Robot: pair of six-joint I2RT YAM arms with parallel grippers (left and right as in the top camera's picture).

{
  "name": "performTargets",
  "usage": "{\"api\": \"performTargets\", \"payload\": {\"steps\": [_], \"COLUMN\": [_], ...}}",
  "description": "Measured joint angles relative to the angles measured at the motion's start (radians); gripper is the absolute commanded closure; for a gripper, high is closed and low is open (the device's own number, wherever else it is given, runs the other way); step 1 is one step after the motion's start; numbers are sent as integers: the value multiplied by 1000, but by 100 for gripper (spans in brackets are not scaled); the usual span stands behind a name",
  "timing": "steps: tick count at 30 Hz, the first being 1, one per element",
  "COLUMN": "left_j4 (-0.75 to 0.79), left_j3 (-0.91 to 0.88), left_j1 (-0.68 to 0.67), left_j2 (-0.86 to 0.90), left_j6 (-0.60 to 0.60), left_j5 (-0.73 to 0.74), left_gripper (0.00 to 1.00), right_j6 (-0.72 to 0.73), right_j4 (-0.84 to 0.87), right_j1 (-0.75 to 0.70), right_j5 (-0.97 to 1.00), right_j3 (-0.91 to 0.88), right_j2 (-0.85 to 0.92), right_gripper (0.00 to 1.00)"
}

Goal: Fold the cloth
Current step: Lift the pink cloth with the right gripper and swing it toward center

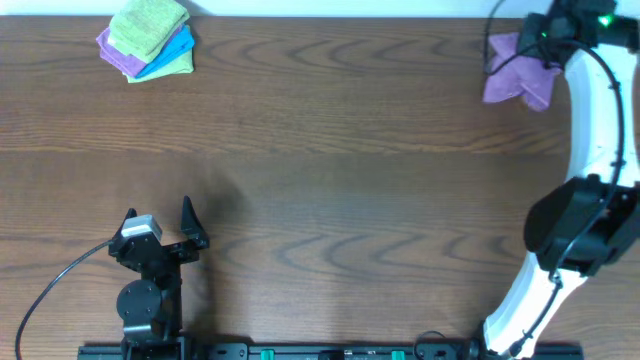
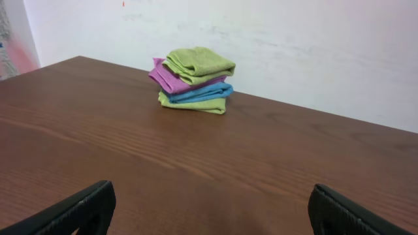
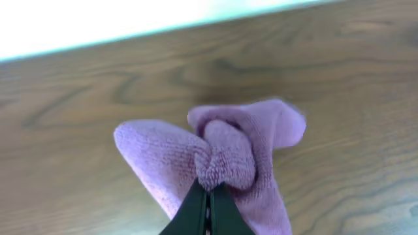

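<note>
- Cloth (image 1: 515, 75): lilac, fuzzy microfibre, held up bunched over far R corner of table (image 1: 320, 150), near the back edge.
- R gripper (image 3: 209, 199) is pinching a gathered fold at cloth's top, black fingers pressed together on it.
- Cloth is puckering round the pinch into soft rounded lobes, w/ one flap sticking out each side. It's crumpled, so can't tell long axis.
- L gripper (image 1: 160, 214) is sitting spread wide, empty, front L.
- Stack of folded cloths (image 1: 150, 40) (green, blue, purple) is lying at far L corner.
- Table is showing dark brown wood grain.

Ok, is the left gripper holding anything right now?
No, the left gripper is wide open, with only table showing between its fingers.
</note>
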Motion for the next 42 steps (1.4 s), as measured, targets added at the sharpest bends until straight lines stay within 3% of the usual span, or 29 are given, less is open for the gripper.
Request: {"api": "performTargets", "payload": {"steps": [13,23,30,38,42], "left_j4": [0,0,0,0,0], "left_j3": [0,0,0,0,0], "left_j1": [0,0,0,0,0], "left_j2": [0,0,0,0,0], "left_j6": [0,0,0,0,0], "left_j5": [0,0,0,0,0], "left_gripper": [5,5,5,5,5], "right_j6": [-61,-64,-13,9,9], "right_j4": [-266,-551,-715,-716,-612], "right_j1": [326,646,708,708,708], "right_j5": [23,188,162,156,156], "right_j3": [198,203,202,-66,-216], "right_j2": [-43,-269,-525,-881,-895], "right_gripper": [98,98,98,98,98]}}
